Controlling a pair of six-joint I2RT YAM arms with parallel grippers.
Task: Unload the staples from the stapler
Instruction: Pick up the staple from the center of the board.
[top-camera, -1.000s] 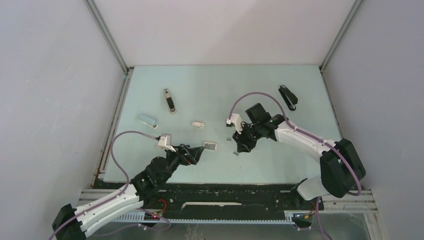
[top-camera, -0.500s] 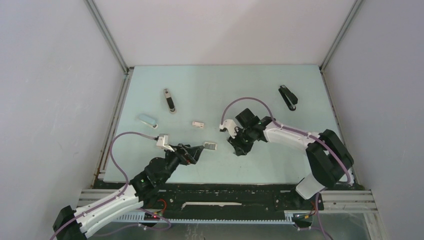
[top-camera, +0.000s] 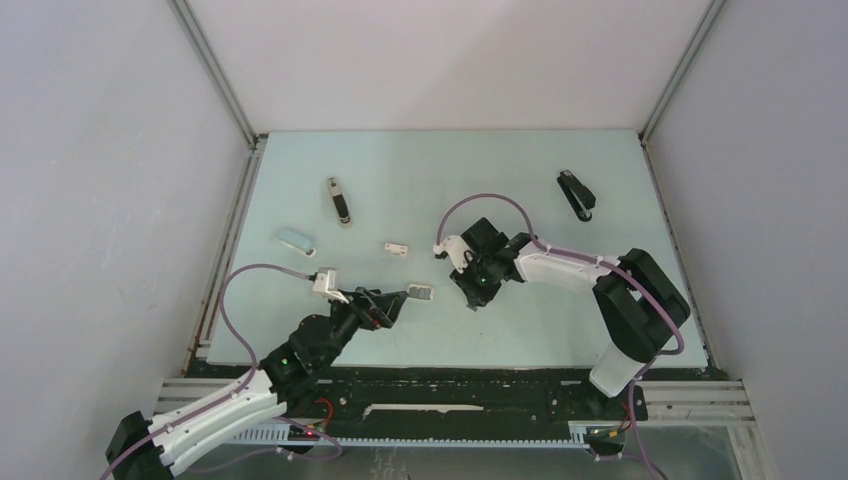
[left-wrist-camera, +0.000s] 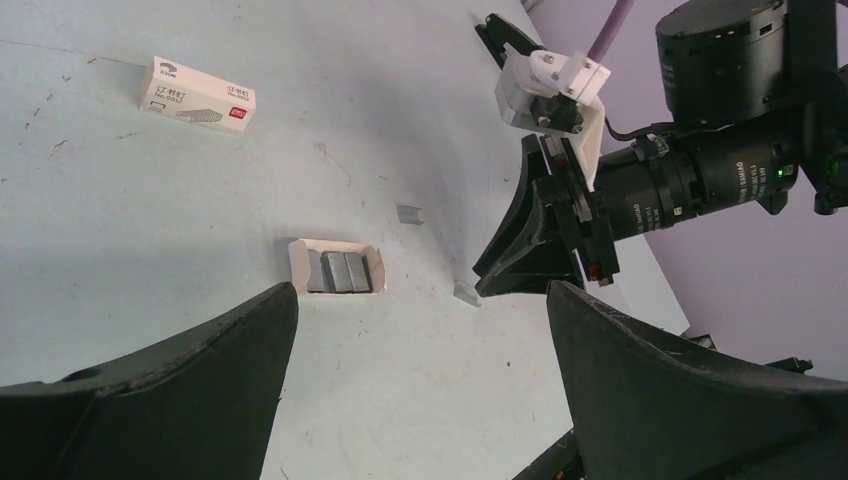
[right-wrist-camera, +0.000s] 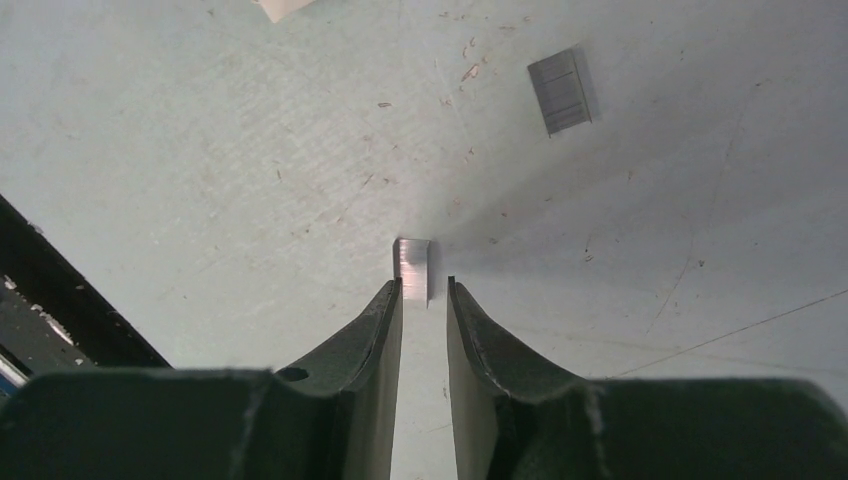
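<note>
taking the small open tray (left-wrist-camera: 296, 270) as the marker: it lies on the pale green table (top-camera: 540, 330) with three grey blocks (left-wrist-camera: 337, 271) side by side inside it. the left gripper (left-wrist-camera: 422, 290) hovers low on the near-left side of the tray, its jaws spread wide with nothing between them and the tray straight ahead of its fingers. near the tray, on its right, the right gripper (right-wrist-camera: 424, 287) points down at the table. its jaws are drawn close with only a thin gap, and the near end of a staple strip (right-wrist-camera: 412, 265) sits in that gap, close against one finger (whether the strip is truly pinched i cannot tell). a second strip (right-wrist-camera: 560, 90) lies loose on the table a little behind the first, also right of the tray. a slim tool, silver on top and black below, lies flat well behind the tray and to its left, apart from both grippers. a closed white staple box (left-wrist-camera: 197, 97) rests behind the tray, and the black stapler sits far to the tray's right, toward the back.
</note>
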